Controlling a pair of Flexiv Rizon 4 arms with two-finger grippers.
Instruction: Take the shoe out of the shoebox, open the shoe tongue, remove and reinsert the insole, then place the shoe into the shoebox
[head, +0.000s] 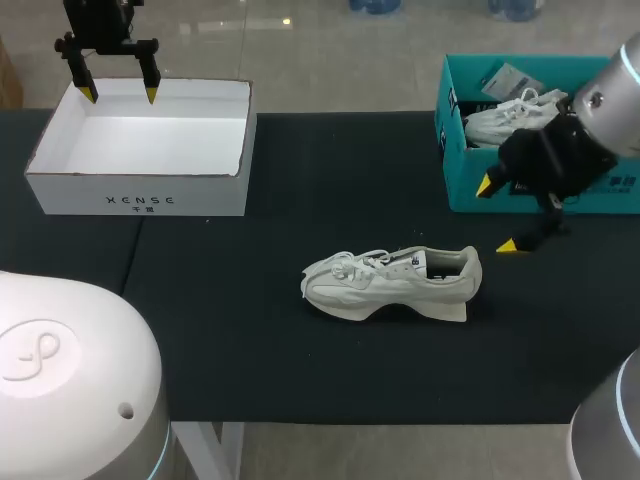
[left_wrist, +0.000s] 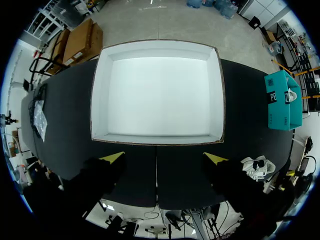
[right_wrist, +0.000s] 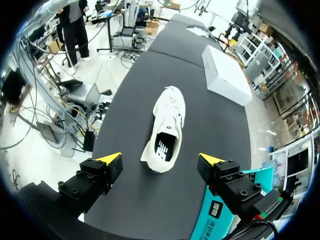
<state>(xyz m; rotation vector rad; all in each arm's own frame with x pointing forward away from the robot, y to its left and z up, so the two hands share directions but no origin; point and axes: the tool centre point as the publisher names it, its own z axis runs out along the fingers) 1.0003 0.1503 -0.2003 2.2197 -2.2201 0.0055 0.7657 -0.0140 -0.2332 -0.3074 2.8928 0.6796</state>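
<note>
Shoe (head: 390, 283) stands on its sole at the middle of the table (head: 250, 350), toe toward 9 o'clock and outside both boxes, so the taking-out looks done. Its insole (right_wrist: 162, 145) appears seated inside. I judge that opening the tongue (head: 410, 262), lifting and refitting the insole, and the return to the box are all left. Right tool (head: 497, 215) hangs at the shoe's 2 o'clock, just in front of the teal shoebox (head: 462, 195), fingers spread wide and gripping nothing. Left tool (head: 120, 95) hovers over the white box (head: 140, 195) at 10 o'clock, likewise spread and bare.
</note>
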